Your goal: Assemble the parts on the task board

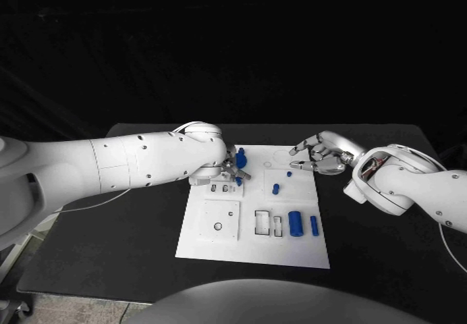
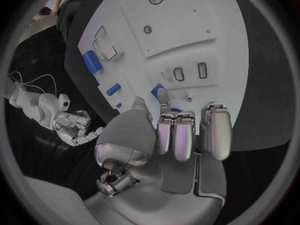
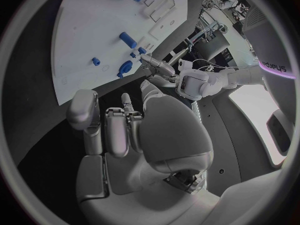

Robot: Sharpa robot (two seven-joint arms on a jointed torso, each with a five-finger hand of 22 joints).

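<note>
The white task board (image 1: pixel 251 236) lies in the middle of the black table. My left hand (image 1: pixel 226 173) hovers at the board's far left part and holds nothing, with an upright blue part (image 1: pixel 240 158) below it; the left wrist view shows that part (image 2: pixel 158 91) on the board beyond the fingertips (image 2: pixel 164 101). My right hand (image 1: pixel 321 156) hangs over the board's far right edge, fingers apart and holding nothing. A small blue cylinder (image 1: pixel 275 189) and a tiny blue piece (image 1: pixel 288 174) lie mid-board. A thicker blue cylinder (image 1: pixel 295 223) and a slim blue bar (image 1: pixel 314 225) lie near the front right.
A square white plate (image 1: pixel 220 219) with small holes sits on the board's near left, with rectangular slots (image 1: pixel 262 223) beside it. Black table (image 1: pixel 117 229) surrounds the board on all sides. A thin white cable (image 1: pixel 92 202) trails under my left arm.
</note>
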